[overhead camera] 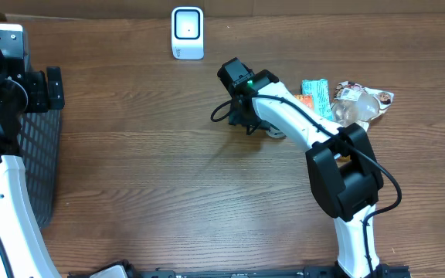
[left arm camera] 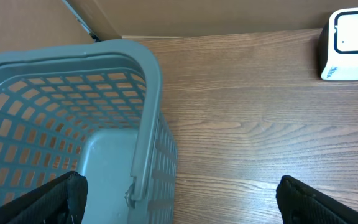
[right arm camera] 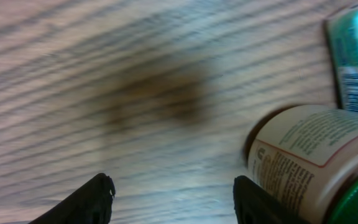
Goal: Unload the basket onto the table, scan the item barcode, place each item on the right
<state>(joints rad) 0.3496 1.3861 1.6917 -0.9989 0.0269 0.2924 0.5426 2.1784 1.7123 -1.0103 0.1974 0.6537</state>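
Jar [right arm camera: 297, 155] with a green lid and a pale printed label sits on the bench [overhead camera: 153, 177], just off the right-hand finger [right arm camera: 260, 202] of the right end effector [right arm camera: 173, 199]. That end effector hangs low over the wood with its two fingers apart and nothing but bare grain between them, so it grips nothing yet. From the wrist view the jar looks to be standing upright, the lid end nearest the camera, though the blur makes that hard to swear to. To take it, I'd say the end effector must shift sideways toward the jar until the body sits between the fingers.

Close behind the jar lies a teal packet [right arm camera: 353, 68] showing its own barcode; it is near enough that a careless closing could nudge it. Further right on the bench is a clear bag [overhead camera: 361, 104] of something pale, apart from the jar.

The white scanner [overhead camera: 187, 32] stands at the far edge, well apart from the jar and off to the left of it, with open bench between them and nothing in the way.

The left end effector [left arm camera: 185, 196] is spread wide and empty over the grey basket [left arm camera: 148, 124], far from the jar; the right arm is clearly the nearer one.
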